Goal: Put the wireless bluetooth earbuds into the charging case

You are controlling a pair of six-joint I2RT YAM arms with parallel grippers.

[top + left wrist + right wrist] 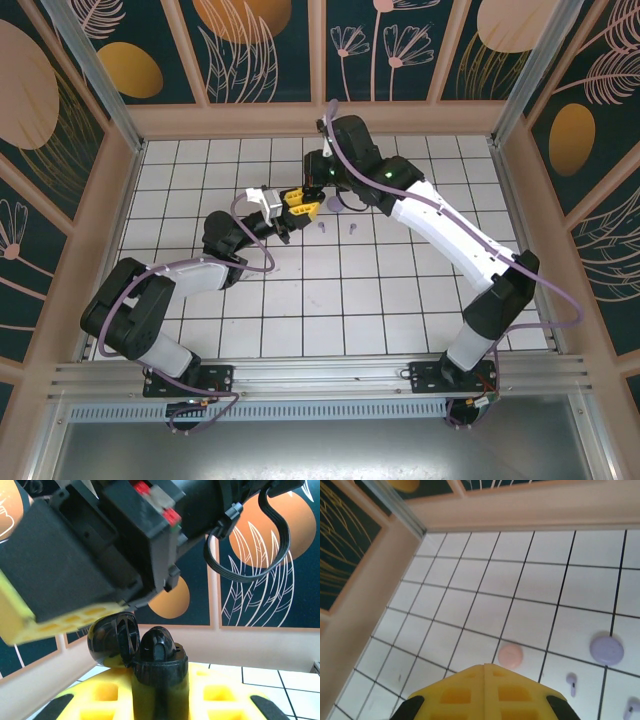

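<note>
We work nose to nose, upper centre.
Nearby lie lilac earbuds [571, 684] and a pink disc [510, 655]; left gripper [160, 700] clamps the open black charging case [160, 672], right gripper [485, 672] pinched closed.

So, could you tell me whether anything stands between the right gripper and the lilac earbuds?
Nothing visible does: only bare tile separates the right gripper from the nearest lilac earbud; the pink disc sits off that line.

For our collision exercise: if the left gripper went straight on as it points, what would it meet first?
Probably the right gripper, just beyond the black charging case it holds; depth is unclear.
</note>
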